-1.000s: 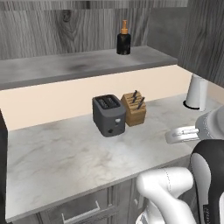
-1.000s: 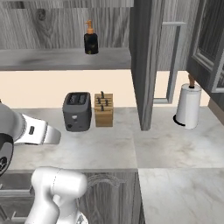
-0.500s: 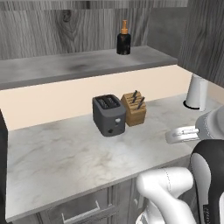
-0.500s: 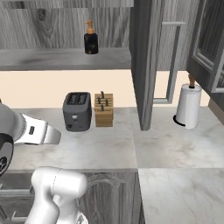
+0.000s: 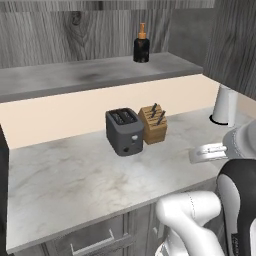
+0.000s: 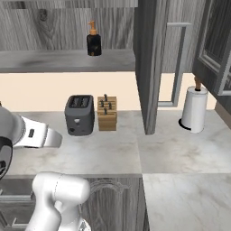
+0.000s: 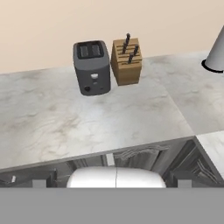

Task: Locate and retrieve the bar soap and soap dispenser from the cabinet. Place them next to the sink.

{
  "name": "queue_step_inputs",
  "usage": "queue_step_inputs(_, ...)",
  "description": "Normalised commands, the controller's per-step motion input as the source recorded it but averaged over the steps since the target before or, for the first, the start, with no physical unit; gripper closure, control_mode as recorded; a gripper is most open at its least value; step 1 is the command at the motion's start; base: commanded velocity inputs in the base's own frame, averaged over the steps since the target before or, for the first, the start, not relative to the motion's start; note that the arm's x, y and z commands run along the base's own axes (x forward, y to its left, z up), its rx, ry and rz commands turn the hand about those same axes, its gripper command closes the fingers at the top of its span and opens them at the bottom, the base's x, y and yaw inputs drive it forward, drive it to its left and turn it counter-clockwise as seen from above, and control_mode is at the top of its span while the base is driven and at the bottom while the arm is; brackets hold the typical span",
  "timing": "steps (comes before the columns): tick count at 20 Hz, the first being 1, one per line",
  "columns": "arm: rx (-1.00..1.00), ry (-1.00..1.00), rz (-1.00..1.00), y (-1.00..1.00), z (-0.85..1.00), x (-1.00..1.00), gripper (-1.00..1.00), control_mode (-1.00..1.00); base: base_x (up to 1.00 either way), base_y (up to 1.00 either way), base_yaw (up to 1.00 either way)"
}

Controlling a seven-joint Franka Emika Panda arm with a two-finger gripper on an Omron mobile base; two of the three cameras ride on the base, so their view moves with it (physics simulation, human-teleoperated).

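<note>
The soap dispenser (image 5: pixel 141 47) (image 6: pixel 93 41), a squat black bottle with an orange pump, stands upright on the grey shelf (image 5: pixel 75 77) (image 6: pixel 49 61) of the cabinet. The cabinet's tall dark door (image 6: pixel 151 67) hangs open to the right of the shelf, its silver bar handle (image 6: pixel 180 63) facing right. The bar soap is out of view, and so is the sink. My white arm (image 5: pixel 210 152) (image 6: pixel 34 135) hangs low in front of the counter, well below and short of the shelf.
On the marble counter (image 5: pixel 65 175) (image 7: pixel 43 118) a dark toaster (image 5: pixel 125 131) (image 6: pixel 80 114) (image 7: pixel 92 66) stands beside a wooden knife block (image 5: pixel 152 124) (image 6: pixel 107 113) (image 7: pixel 127 61). A white paper-towel roll (image 5: pixel 225 105) (image 6: pixel 195 108) stands farther right. Drawers run under the counter's front edge.
</note>
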Motion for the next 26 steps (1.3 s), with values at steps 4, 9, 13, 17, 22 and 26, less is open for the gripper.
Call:
queue_step_inputs(4, -0.04, -0.22, 0.03, 0.12, 0.88, -0.01, -1.00, -1.00, 0.00, 0.00, 0.00)
queue_step_inputs(9, -0.06, -0.27, -0.06, 0.07, 0.93, 0.14, -1.00, -1.00, 0.00, 0.00, 0.00)
queue_step_inputs(13, -0.03, -0.20, -0.10, 0.15, 0.80, 0.39, -1.00, -1.00, 0.00, 0.00, 0.00)
queue_step_inputs(17, 0.00, -0.14, -0.05, 0.11, 0.49, 0.59, -1.00, -1.00, 0.00, 0.00, 0.00)
queue_step_inputs(22, 0.04, 0.09, -0.05, 0.00, 0.00, 0.53, -1.00, -1.00, 0.00, 0.00, 0.00)
queue_step_inputs(26, 0.00, 0.11, 0.00, 0.08, 0.00, 0.65, -1.00, -1.00, 0.00, 0.00, 0.00)
